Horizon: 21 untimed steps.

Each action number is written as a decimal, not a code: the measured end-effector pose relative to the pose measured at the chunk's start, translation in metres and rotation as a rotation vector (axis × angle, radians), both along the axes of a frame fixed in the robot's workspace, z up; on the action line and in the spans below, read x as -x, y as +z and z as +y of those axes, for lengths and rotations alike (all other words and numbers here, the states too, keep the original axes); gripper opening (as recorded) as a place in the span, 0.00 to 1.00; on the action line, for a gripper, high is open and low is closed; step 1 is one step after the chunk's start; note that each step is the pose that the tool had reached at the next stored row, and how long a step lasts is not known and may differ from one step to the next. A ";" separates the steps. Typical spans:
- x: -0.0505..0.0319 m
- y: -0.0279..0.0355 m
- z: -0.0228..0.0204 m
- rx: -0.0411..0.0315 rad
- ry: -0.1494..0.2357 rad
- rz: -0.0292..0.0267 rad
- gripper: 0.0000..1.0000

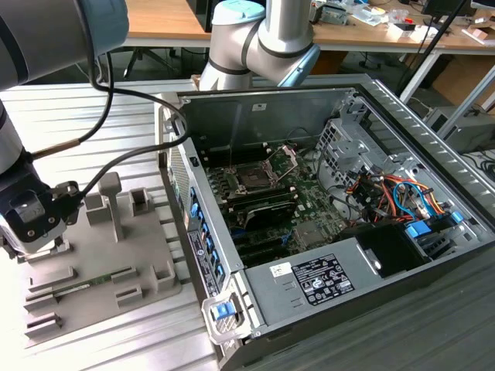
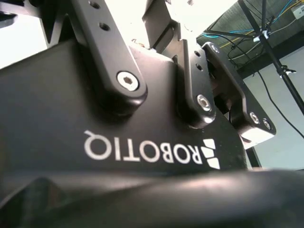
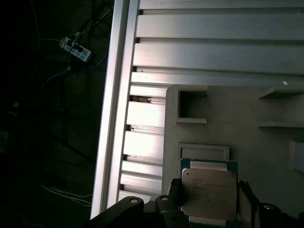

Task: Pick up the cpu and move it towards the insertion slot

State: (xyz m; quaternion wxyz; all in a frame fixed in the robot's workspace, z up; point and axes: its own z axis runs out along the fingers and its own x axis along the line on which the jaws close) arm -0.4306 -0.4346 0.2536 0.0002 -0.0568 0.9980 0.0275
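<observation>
Cpu (image 3: 209, 194) held above grey holder tray (image 3: 228, 118), pincer (image 3: 210, 190) closed on it: pickup stage, calling for an even edge grip.

Exterior high, wide; first wrist close above cpu (image 3: 209, 192).

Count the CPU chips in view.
1. The cpu is held above the grey fixture plate in the first wrist view. The insertion slot in the exterior view looks empty; others may be hidden.
</observation>
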 end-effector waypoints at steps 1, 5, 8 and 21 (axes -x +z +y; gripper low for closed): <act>0.0000 0.0001 0.0000 -0.0001 0.000 0.0000 0.55; 0.0000 0.0008 0.0000 -0.0001 0.000 0.0000 0.55; 0.0000 0.0020 0.0000 -0.0007 0.000 0.0000 0.55; 0.0000 0.0058 0.0000 -0.0022 0.000 0.0000 0.55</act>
